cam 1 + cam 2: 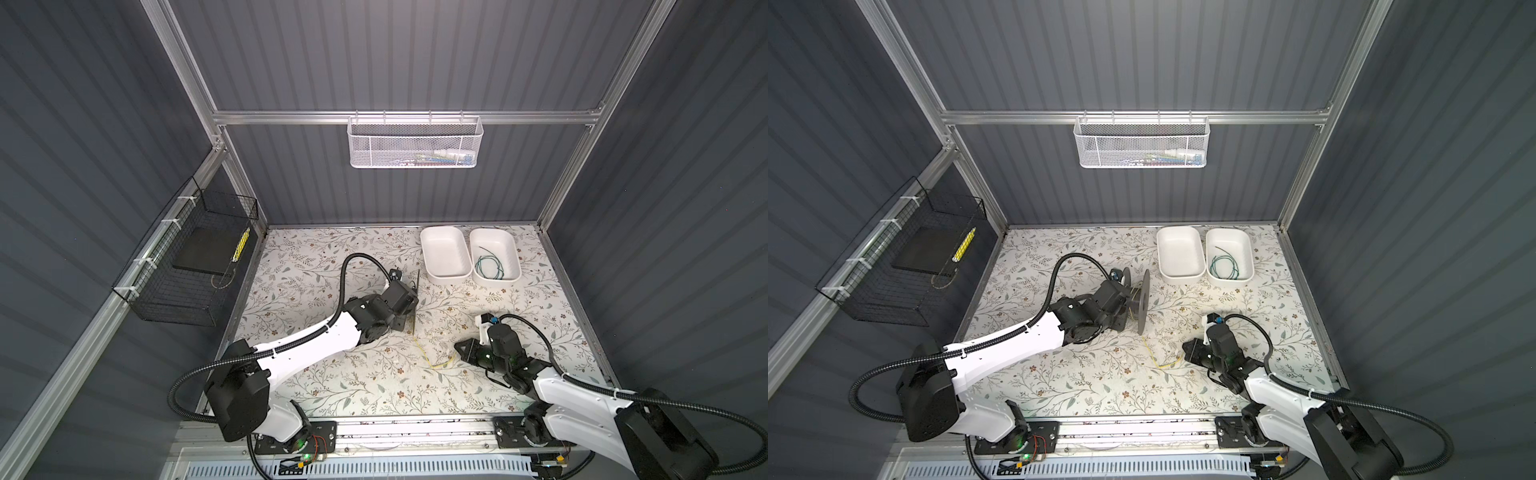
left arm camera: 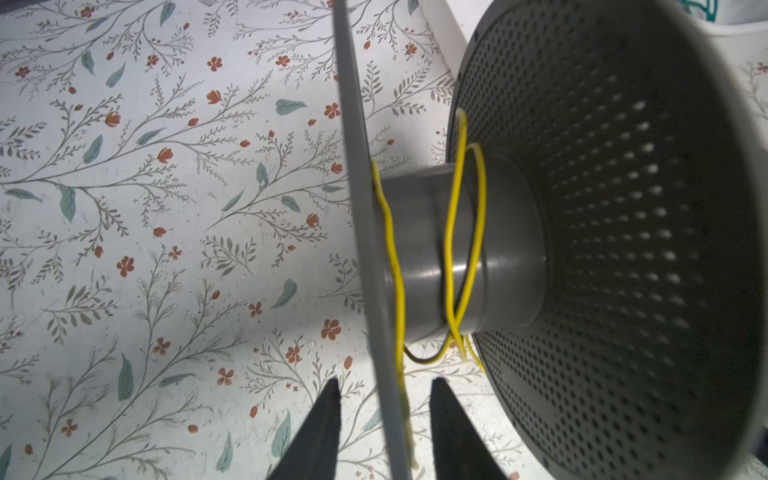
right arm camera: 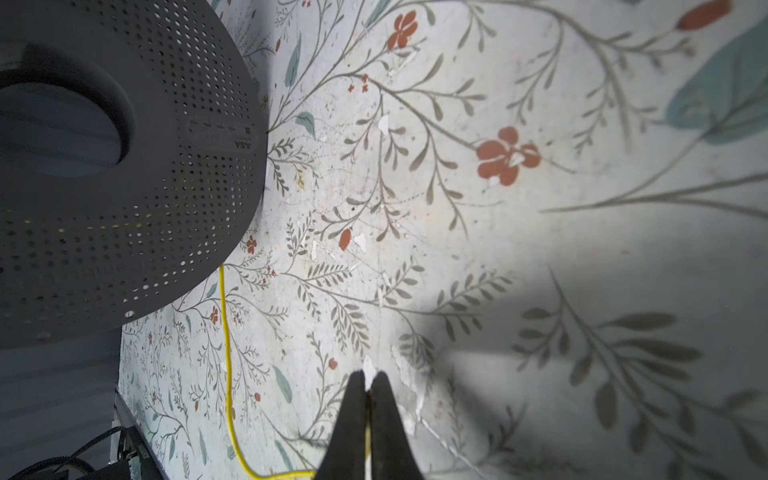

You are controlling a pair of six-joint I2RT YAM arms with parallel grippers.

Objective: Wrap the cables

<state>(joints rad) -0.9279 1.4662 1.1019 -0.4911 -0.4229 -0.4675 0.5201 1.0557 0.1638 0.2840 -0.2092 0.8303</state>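
Now | left fingers part-open astride spool rim, steadying it I reckon | right fingers pinching yellow cable at spool's 5 o'clock, to guide winding.

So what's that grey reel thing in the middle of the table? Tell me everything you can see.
The grey reel looks plastic: two round flanges, at least one perforated, joined by a smooth hub. Its axis is level, rims apparently on the floral table. A yellow wire loops loosely round the hub. The jaws of the left gripper straddle one rim, open.
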